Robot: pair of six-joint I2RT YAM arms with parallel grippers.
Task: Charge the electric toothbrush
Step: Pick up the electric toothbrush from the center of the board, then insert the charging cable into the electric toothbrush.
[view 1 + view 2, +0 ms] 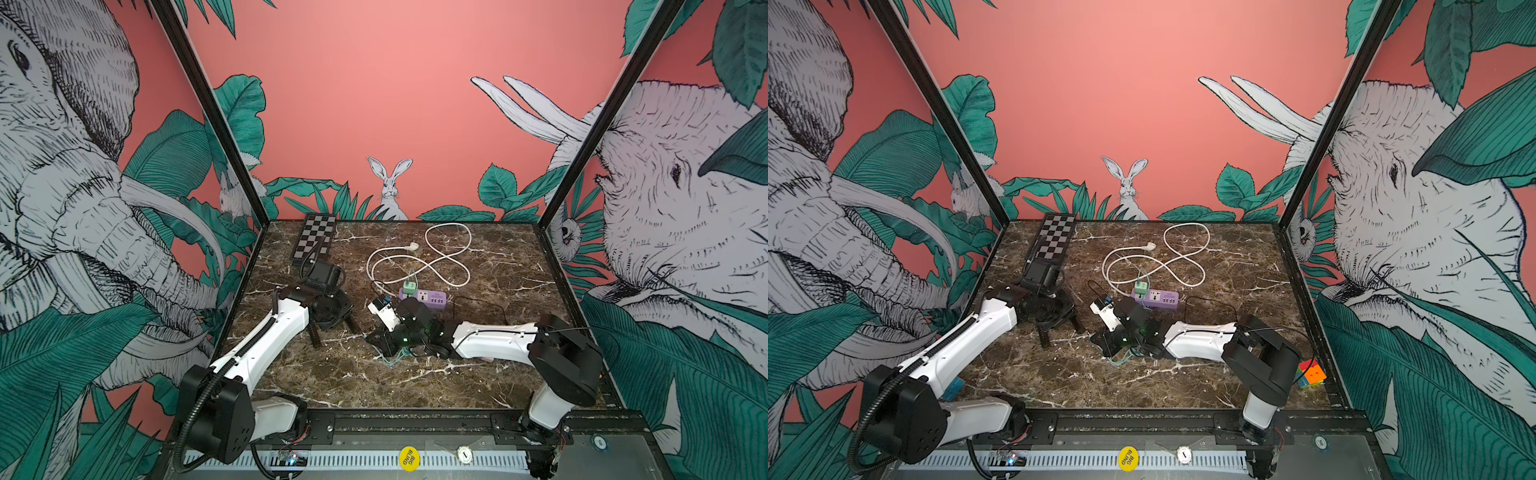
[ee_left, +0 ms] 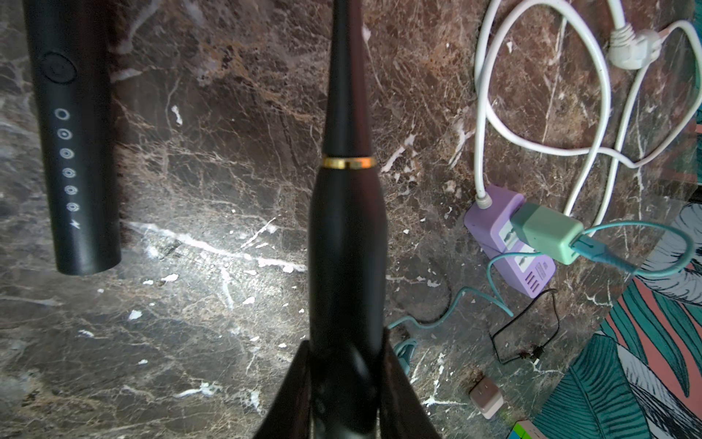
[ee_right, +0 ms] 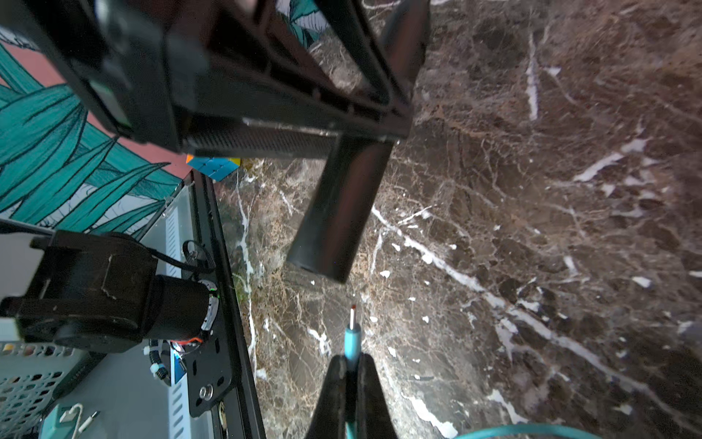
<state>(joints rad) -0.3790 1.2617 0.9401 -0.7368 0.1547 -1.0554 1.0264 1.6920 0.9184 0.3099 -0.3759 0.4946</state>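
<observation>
My left gripper [image 2: 346, 342] [image 1: 338, 318] is shut on the black electric toothbrush [image 2: 347, 228], gripping its handle below the gold ring. The handle's base end [image 3: 334, 220] [image 1: 352, 324] sticks out low over the marble, toward my right gripper. My right gripper [image 3: 351, 359] [image 1: 374, 338] is shut on the teal charging plug [image 3: 351, 338], whose metal tip points at that base with a short gap between them. The teal cable [image 2: 497, 300] runs back to a green adapter [image 2: 547, 235] [image 1: 409, 286] plugged into the purple power strip [image 2: 505, 247] [image 1: 424, 297].
A second black toothbrush handle [image 2: 72, 152] [image 1: 314, 334] lies on the marble beside the left gripper. A white cord [image 1: 436, 257] loops behind the strip, and a thin black cable [image 2: 532, 330] and small white plug [image 2: 486, 397] lie near it. The chessboard [image 1: 316, 239] is back left, a colour cube [image 1: 1311, 374] front right.
</observation>
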